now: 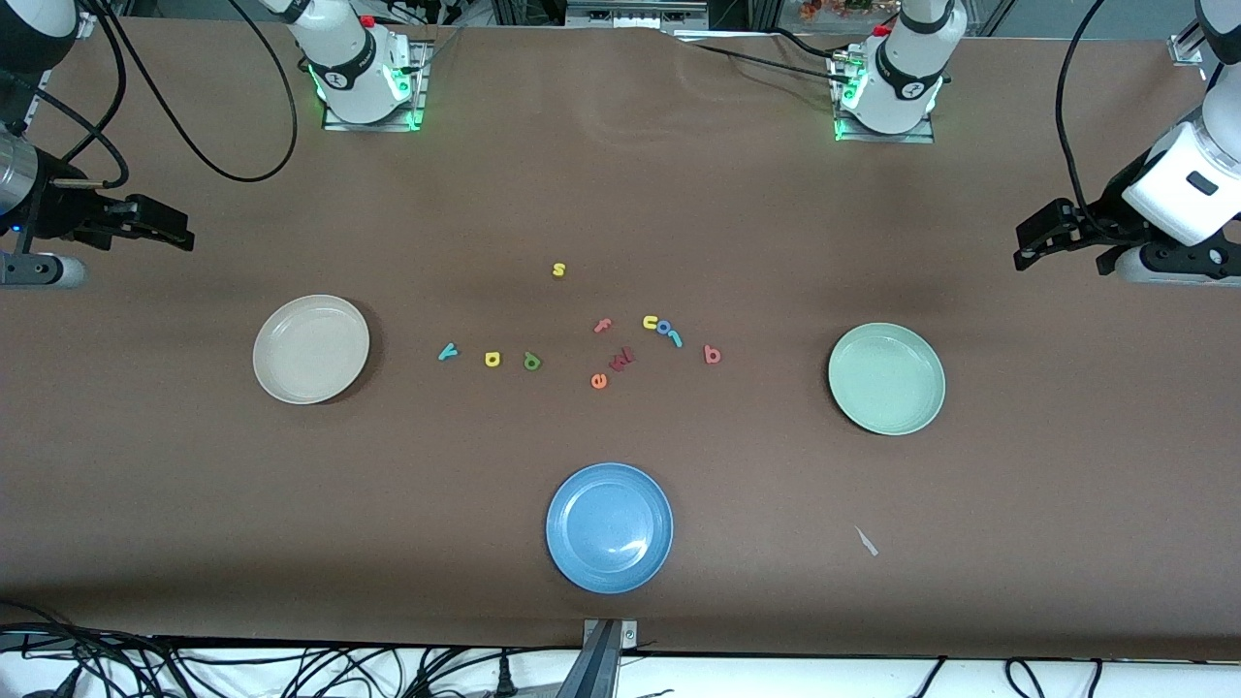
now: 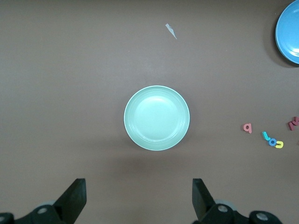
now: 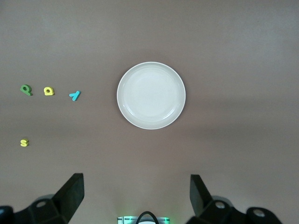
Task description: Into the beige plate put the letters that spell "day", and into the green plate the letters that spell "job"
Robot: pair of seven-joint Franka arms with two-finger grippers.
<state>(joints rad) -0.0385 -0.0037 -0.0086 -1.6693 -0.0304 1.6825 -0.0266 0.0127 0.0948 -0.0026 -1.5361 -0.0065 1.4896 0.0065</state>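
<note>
Plates sit empty: beige plate (image 3: pixel 151 95) under the right tool (image 3: pixel 135 198), green plate (image 2: pixel 157 117) under the left tool (image 2: pixel 139 200), both tools spread wide, holding nothing. Teal "y" (image 1: pixel 447 352) lies closest; descend square, pinch its stem.

Robotics lab bench: two arm bases (image 1: pixel 366 73) (image 1: pixel 887 92) are bolted at 12 o'clock on a brown-covered table (image 1: pixel 620 194), green status lights lit. Loose cables (image 1: pixel 291 669) are seen at 6 o'clock, metal framing (image 1: pixel 635 12) at 12.

Brown table (image 1: pixel 620 194) (cables (image 1: pixel 291 669) along its edge).
</note>
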